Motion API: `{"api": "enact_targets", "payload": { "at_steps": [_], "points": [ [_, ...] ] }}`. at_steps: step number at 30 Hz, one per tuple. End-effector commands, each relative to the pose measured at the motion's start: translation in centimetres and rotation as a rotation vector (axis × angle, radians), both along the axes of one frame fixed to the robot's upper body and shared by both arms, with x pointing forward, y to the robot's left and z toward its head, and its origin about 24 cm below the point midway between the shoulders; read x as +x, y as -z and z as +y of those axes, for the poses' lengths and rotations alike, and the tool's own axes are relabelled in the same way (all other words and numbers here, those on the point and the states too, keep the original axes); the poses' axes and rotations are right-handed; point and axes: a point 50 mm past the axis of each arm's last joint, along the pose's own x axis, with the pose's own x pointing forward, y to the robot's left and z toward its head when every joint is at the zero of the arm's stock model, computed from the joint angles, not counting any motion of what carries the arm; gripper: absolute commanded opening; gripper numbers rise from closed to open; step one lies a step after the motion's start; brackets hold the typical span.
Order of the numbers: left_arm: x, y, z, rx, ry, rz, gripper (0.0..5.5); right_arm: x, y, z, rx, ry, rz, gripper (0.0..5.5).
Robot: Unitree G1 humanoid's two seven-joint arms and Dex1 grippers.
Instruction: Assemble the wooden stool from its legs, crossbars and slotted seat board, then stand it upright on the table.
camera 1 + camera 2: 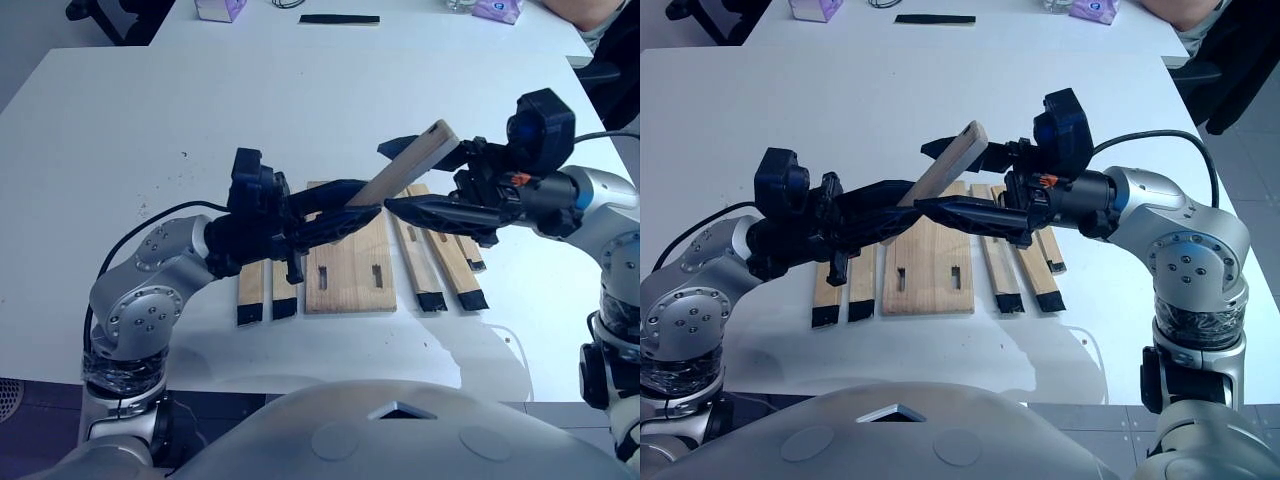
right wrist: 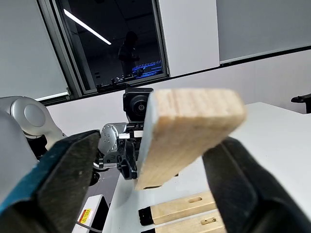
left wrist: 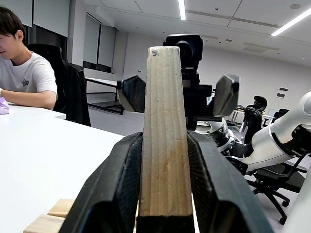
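Note:
My left gripper [image 1: 365,197] is shut on the lower end of a wooden leg [image 1: 405,168], which slants up and to the right above the slotted seat board [image 1: 348,268]. In the left wrist view the leg [image 3: 165,136] stands pinched between the black fingers [image 3: 112,189]. My right gripper [image 1: 385,177] is open, one finger on each side of the leg's upper part and apart from it. The right wrist view shows the leg's cut end [image 2: 189,126] between those spread fingers [image 2: 63,174]. The seat board lies flat on the white table [image 1: 120,120].
Two black-tipped wooden pieces [image 1: 252,290] lie left of the seat board. Three more [image 1: 455,265] lie to its right, under my right gripper. A black strip [image 1: 338,18] and tissue boxes [image 1: 220,8] rest on the far table. The left arm's cable [image 1: 150,225] loops over the table.

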Motion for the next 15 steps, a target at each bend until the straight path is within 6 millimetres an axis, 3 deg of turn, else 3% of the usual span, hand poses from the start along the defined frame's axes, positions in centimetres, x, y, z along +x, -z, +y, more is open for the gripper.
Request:
{"api": "enact_targets", "payload": {
  "at_steps": [1,10,15],
  "points": [
    [-0.2,-0.8,-0.3,-0.036,0.028,0.000,1.30,-0.2,-0.2,-0.2,-0.002,-0.008,-0.004,2.87],
    [-0.5,-0.1,-0.3,0.003,0.030,0.004,1.30,-0.1,-0.2,-0.6,-0.035,-0.027,-0.024,1.43],
    [-0.7,0.5,-0.4,0.036,0.046,0.000,1.30,0.0,-0.3,-0.6,-0.037,-0.041,-0.036,1.32]
  ]
}}
